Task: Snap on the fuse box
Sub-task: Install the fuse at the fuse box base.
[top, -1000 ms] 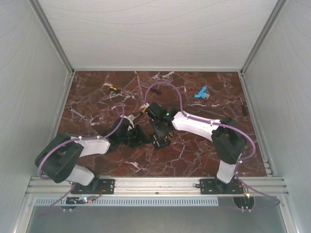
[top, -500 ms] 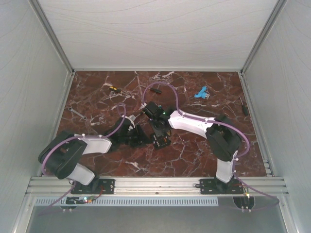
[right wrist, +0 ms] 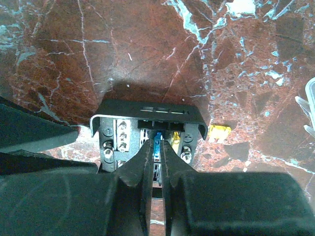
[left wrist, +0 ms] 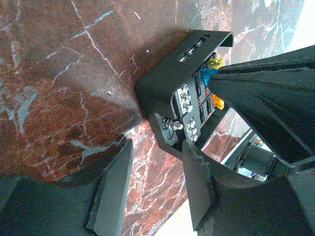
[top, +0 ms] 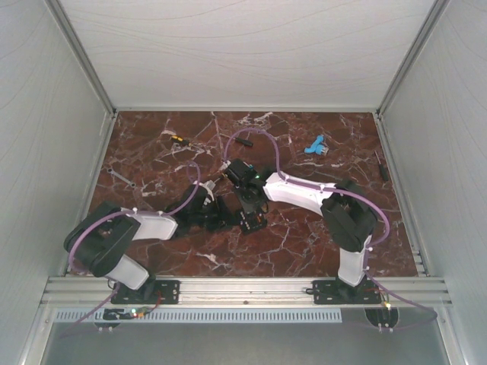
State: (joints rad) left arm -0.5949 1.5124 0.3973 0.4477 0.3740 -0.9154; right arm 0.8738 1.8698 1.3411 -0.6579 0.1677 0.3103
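Note:
The fuse box (right wrist: 147,114) is a small black box on the marble, open side up, with screws and fuses inside. It also shows in the left wrist view (left wrist: 165,88). My right gripper (right wrist: 156,147) is shut on a blue fuse (right wrist: 157,139) and holds it down in the box's middle row, beside a yellow fuse (right wrist: 175,141). My left gripper (left wrist: 157,147) is open with its jaws wide apart, just beside the box. One of its fingers (left wrist: 197,187) reaches the box's near corner. In the top view both grippers meet at the box (top: 246,222).
A loose yellow fuse (right wrist: 219,132) lies on the marble right of the box. A clear plastic piece (right wrist: 310,105) shows at the right edge. At the back of the table lie a blue part (top: 314,146), a screwdriver (top: 179,139), a wrench (top: 120,179) and a black tool (top: 382,166).
My left gripper has moved right, up to the fuse box. My right arm has drawn in a little and its gripper stays over the box.

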